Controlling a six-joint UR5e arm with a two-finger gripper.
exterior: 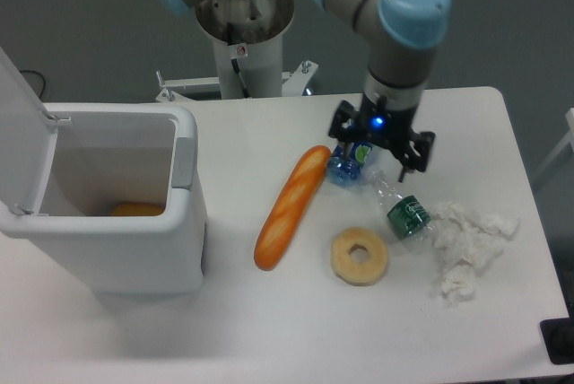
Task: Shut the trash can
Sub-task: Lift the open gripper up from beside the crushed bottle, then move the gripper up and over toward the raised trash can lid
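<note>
White plastic, the trash can [108, 222] sat at the table's left with its lid [22, 119] raised, so nothing of the closing was done. The gripper [381, 146] hung well to the right over a blue bottle [348, 161], fingers spread and empty. Around it lay one baguette [289, 206], one doughnut [360, 256], two bottles counting the green-labelled one [405, 212], and one heap of tissue [466, 254].
</note>
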